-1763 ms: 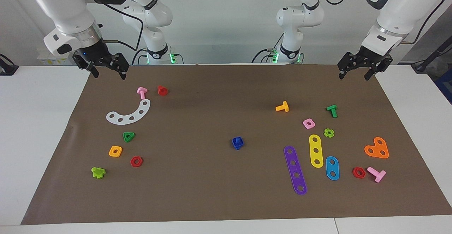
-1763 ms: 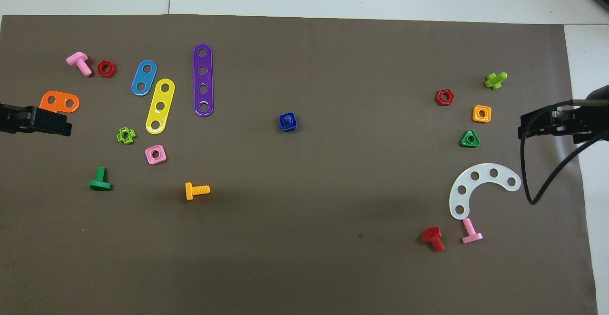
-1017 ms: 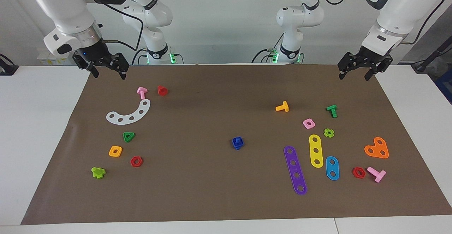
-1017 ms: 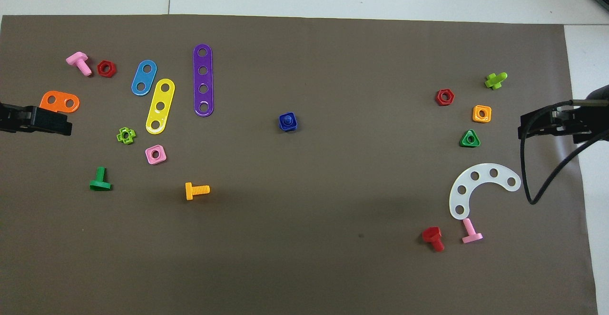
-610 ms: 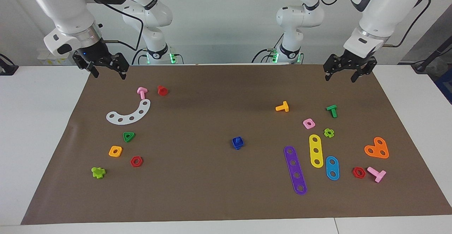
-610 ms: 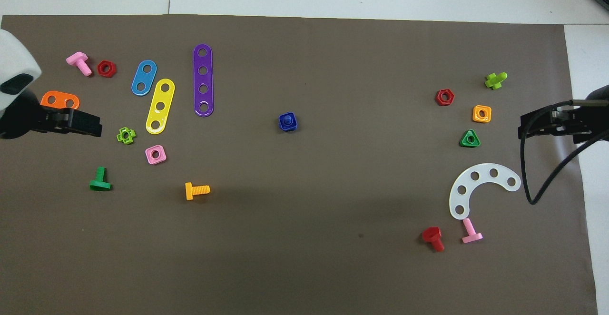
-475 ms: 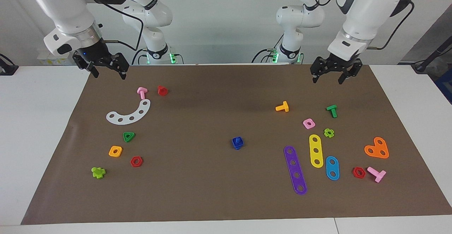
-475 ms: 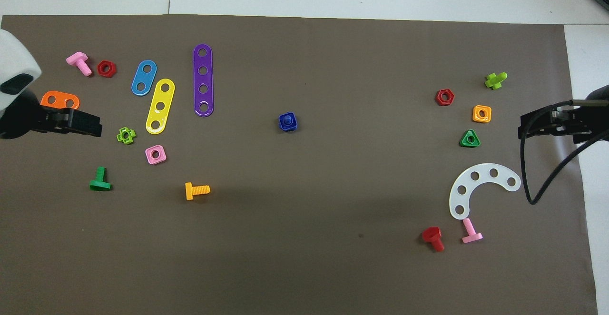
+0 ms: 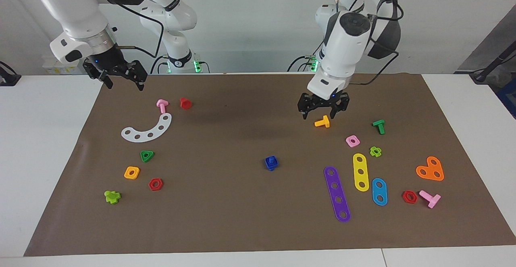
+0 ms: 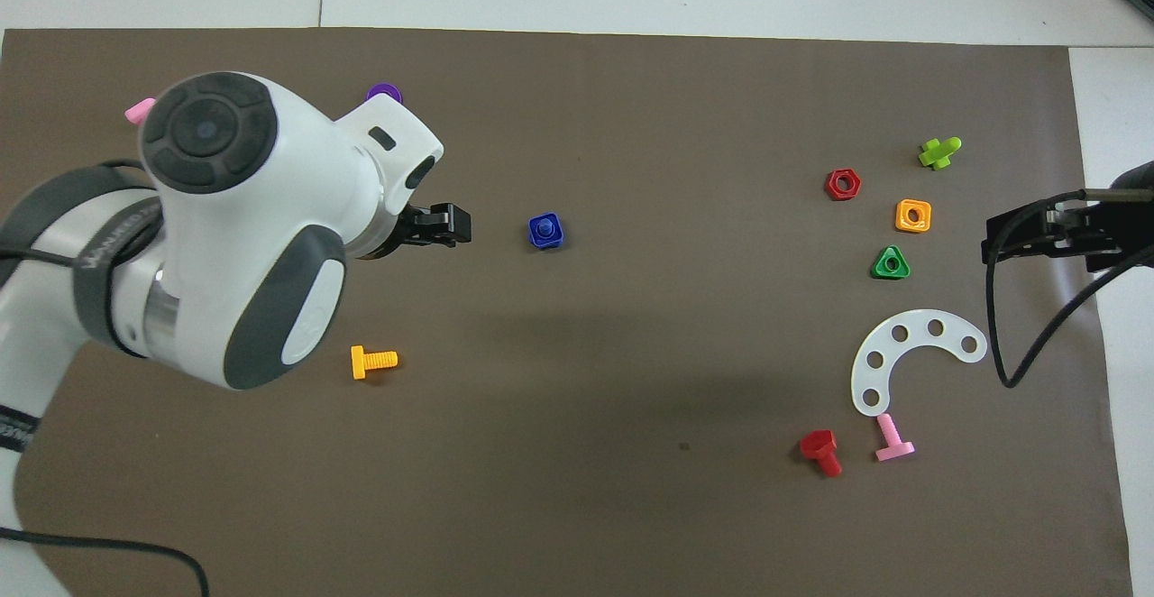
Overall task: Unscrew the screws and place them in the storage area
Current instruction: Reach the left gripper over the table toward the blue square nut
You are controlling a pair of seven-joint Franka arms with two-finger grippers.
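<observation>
Left pincer (image 9: 322,111): has swung in from the desk's corner, now spread above the mat near the blue screw.
Right pincer (image 9: 119,77): unmoved, spread, waiting.
Blue screw (image 9: 271,163): mid-desk, still in its nut, untouched.

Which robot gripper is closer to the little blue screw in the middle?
The left. The left gripper is up over the mat, a short way from the blue screw. The right gripper waits over the mat's edge at the right arm's end.
</observation>
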